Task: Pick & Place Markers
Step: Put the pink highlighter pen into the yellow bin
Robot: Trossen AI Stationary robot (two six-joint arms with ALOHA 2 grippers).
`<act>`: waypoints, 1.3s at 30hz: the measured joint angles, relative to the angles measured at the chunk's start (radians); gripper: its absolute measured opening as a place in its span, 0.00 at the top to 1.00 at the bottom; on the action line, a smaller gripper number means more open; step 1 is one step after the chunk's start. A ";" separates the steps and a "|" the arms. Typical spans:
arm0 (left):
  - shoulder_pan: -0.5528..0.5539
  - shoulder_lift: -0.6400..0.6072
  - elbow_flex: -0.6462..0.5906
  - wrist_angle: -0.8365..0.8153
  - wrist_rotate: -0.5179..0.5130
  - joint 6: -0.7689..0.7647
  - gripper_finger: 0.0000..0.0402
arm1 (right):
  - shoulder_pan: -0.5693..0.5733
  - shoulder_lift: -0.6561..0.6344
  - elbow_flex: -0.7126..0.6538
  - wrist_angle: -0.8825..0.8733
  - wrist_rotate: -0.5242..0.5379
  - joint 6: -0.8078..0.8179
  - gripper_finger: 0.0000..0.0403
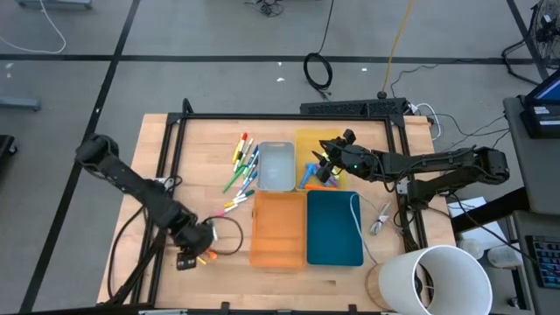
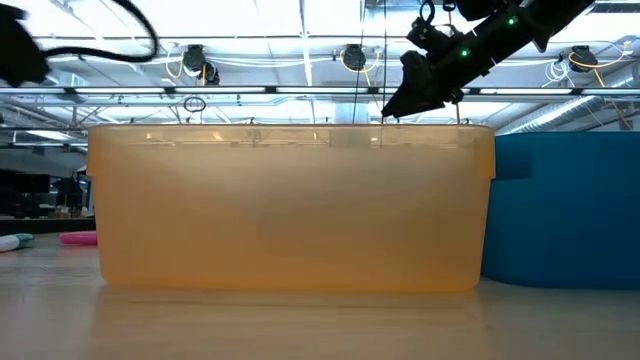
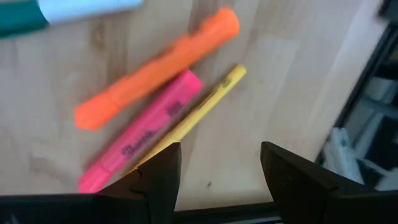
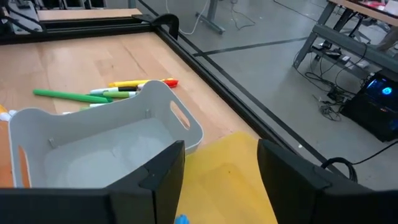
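I have the left gripper (image 3: 219,171) wide over the yellow marker (image 3: 198,112) at the bench's near left; next, lower and close. The right gripper (image 4: 221,171) hangs wide and empty over the yellow tray (image 4: 233,177).

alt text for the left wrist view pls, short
The left tool, open and empty, hovers over bare wooden table just short of three markers lying side by side: an orange one, a pink one and a thinner yellow one. At the frame's far edge sits a white marker with a green cap.
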 joint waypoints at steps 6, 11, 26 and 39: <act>-0.159 0.085 0.000 -0.015 0.008 -0.181 0.44 | 0.000 0.000 -0.027 -0.001 0.000 0.000 0.53; -0.243 0.189 0.000 -0.003 0.007 -0.240 0.45 | 0.000 0.000 -0.034 0.003 0.000 0.000 0.53; -0.120 0.324 0.003 -0.054 -0.073 0.157 0.45 | 0.000 0.000 -0.034 0.062 -0.079 0.001 0.53; 0.086 0.201 -0.005 -0.139 -0.428 0.363 0.44 | 0.000 0.000 -0.034 0.077 -0.079 0.000 0.54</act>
